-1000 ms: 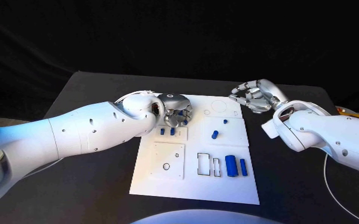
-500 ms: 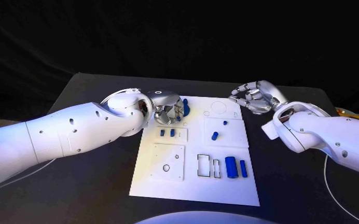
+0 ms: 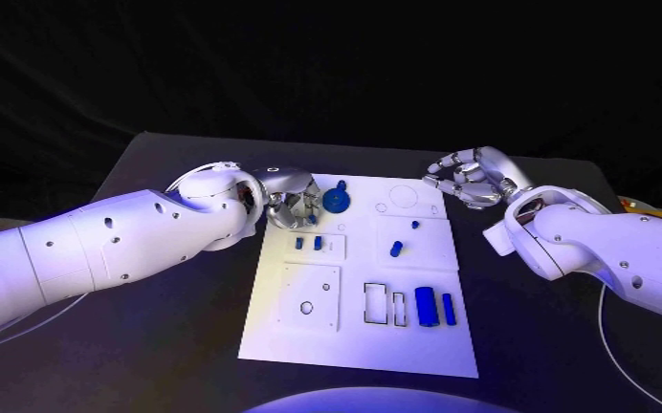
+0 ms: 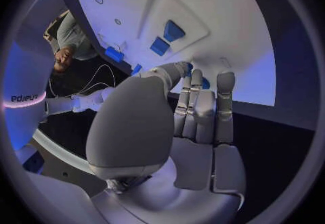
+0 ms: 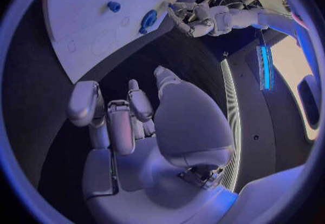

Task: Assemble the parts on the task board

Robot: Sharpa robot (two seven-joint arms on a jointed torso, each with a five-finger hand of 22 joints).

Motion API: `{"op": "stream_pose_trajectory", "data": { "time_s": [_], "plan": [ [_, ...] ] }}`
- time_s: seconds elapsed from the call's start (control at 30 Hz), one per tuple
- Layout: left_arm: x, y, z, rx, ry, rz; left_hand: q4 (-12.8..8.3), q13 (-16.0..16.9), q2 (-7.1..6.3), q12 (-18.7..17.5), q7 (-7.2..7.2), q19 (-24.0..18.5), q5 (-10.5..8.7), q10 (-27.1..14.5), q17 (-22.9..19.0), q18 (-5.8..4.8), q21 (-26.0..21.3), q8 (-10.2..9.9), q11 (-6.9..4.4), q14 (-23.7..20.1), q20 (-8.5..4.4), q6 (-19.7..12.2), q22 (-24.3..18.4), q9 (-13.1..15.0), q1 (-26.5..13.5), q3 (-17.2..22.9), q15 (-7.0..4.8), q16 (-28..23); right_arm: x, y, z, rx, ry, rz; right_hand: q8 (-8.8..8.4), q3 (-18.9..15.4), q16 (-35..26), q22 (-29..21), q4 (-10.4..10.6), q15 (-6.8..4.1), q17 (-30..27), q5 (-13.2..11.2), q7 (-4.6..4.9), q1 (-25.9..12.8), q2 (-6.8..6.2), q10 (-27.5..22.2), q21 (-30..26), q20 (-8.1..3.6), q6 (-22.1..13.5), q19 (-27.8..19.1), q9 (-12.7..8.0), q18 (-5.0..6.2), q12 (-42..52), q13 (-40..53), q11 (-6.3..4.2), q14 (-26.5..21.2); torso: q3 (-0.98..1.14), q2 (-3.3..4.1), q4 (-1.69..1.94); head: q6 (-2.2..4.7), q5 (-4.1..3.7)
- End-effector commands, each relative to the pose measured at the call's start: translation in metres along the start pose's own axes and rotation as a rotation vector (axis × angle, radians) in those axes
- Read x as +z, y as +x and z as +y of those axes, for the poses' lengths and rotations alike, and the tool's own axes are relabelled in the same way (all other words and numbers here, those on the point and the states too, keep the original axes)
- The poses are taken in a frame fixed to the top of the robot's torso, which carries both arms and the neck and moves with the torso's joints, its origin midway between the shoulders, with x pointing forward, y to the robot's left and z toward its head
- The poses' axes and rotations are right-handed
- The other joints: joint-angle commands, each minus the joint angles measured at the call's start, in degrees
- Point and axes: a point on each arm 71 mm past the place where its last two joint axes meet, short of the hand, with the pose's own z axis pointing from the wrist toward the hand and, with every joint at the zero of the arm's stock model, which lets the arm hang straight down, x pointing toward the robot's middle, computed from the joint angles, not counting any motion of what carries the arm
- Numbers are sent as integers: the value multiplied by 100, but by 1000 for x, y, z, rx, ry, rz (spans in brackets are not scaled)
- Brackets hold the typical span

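Left silver hand (image 3: pixel 293 205): at the far left corner of the flat white plastic task board (image 3: pixel 362 336), fingers closed on a small blue part, held above the board, beside a round blue disc part (image 3: pixel 340 200) lying on the board. Board, left to right: two small blue pegs (image 3: pixel 309 242) standing; a small blue cylinder (image 3: pixel 395 249); two larger blue blocks (image 3: pixel 436 308) beside unfilled rectangular slots. Assembly judged early, most sockets unfilled. Right silver hand (image 3: pixel 469 178): beside the far right corner, fingers curled, holding nothing. Legible writing: "sharpa", upside down on the robot.
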Motion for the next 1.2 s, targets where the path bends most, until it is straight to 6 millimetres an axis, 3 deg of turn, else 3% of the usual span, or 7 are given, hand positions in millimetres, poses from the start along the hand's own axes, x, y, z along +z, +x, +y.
{"op": "stream_pose_trajectory", "data": {
  "time_s": [0.03,0.4,1.2],
  "plan": [
    [0,2,0,-14,-7,29,29,-5,17,-19,12,-27,-19,14,-5,-24,-3,-24,19,-42,18,45,7,-4,-49,-13,12,-21,0,1,1,-9,-15,5,31,-37,-26,-4,-8,-27,3,25,-1,15,62,-31,-34,7,-43,-26,-6,64,-14,5,17,239,0,-1,-6,-6,11],
    [-2,2,1,-25,-12,33,26,-3,19,-26,7,-25,-20,30,-18,-24,-4,-23,14,-46,18,58,8,-2,-47,-8,9,-25,0,1,0,-10,-13,5,31,-37,-26,-4,-8,-27,3,25,-1,15,62,-31,-34,7,-43,-26,-6,64,-14,5,17,239,12,-2,-7,-18,29],
    [4,2,-4,-26,-3,24,5,9,41,-47,-5,43,-28,114,22,-37,35,-13,-7,-15,11,116,83,8,-26,13,-8,-8,0,1,0,-10,-13,5,31,-37,-26,-4,-8,-27,3,25,-1,15,62,-31,-34,7,-43,-26,-6,64,-14,5,17,239,8,-4,-8,-7,17]
  ]
}}
